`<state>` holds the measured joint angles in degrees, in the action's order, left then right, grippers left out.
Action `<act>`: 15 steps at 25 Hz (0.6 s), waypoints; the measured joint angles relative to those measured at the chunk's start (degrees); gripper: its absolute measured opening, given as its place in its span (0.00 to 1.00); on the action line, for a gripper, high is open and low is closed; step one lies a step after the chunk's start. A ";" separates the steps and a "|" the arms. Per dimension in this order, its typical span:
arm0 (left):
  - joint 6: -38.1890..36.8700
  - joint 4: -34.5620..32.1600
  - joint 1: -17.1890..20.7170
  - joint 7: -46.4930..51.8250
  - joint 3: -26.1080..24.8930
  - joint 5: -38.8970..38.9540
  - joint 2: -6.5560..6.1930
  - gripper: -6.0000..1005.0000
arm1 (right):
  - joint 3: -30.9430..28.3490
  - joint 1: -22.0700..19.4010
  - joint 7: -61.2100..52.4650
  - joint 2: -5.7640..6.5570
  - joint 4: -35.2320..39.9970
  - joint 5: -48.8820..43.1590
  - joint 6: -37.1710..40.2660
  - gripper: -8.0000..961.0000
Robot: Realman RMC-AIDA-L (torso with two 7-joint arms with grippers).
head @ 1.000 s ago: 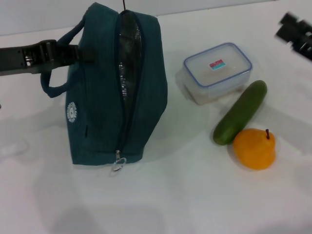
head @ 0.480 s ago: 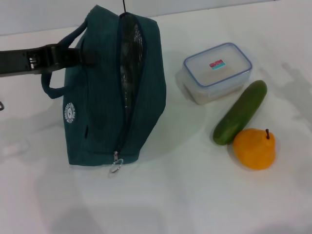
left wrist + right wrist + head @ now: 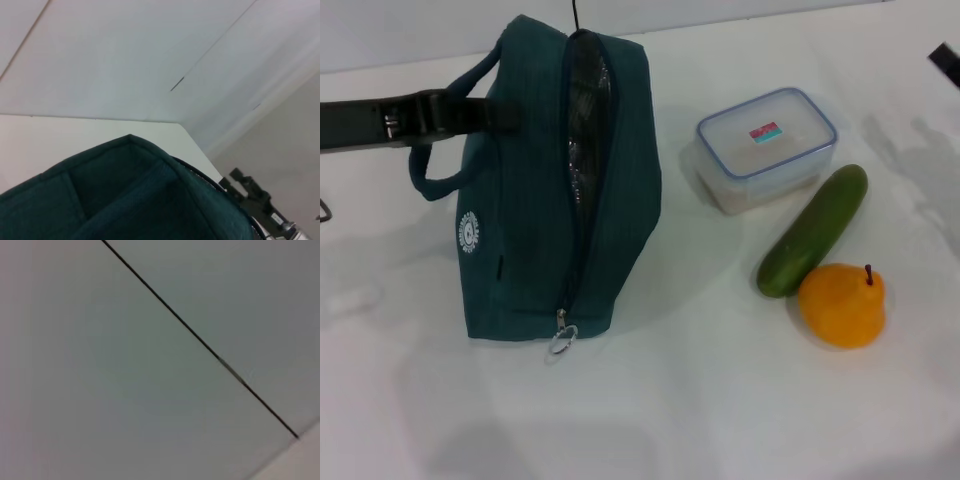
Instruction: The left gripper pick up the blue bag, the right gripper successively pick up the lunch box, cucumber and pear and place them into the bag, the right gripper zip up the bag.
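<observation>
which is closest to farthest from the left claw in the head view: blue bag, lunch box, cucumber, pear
From the left claw at the bag's handle end:
1. Blue bag, right against the claw.
2. Lunch box, right of the bag.
3. Cucumber, beyond the box.
4. Pear, far right, nearest the camera.

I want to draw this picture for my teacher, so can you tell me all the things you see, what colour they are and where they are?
blue bag: one, dark teal-blue with shiny silver inside, zipper open, standing on the left side of the table.
lunch box: one, clear with a blue-rimmed lid and a small red-and-teal label, right of the bag, toward the back.
cucumber: one, dark green, lying slantwise just in front of the lunch box.
pear: one, orange-yellow with a dark stem, at the cucumber's near end.
table: one, white, under everything.
left claw: one, black, reaching in from the left at the bag's handles.
right claw: one, black, only a bit shows at the far right edge.
</observation>
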<state>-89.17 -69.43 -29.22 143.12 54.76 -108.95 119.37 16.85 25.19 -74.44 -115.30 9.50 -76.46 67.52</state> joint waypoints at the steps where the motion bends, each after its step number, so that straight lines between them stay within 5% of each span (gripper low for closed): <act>1: 0.17 0.00 -0.01 -0.12 0.00 0.00 -0.01 0.08 | -0.02 0.52 -0.01 -0.04 -0.62 0.00 -1.19 0.86; 15: 0.41 1.30 -0.20 -2.64 0.00 0.00 -0.01 0.08 | 2.93 4.61 -3.74 -0.54 -8.21 -0.33 -4.00 0.86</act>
<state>-88.76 -68.13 -29.42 140.48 54.76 -108.95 119.36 19.78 29.80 -78.18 -115.84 1.29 -76.79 63.52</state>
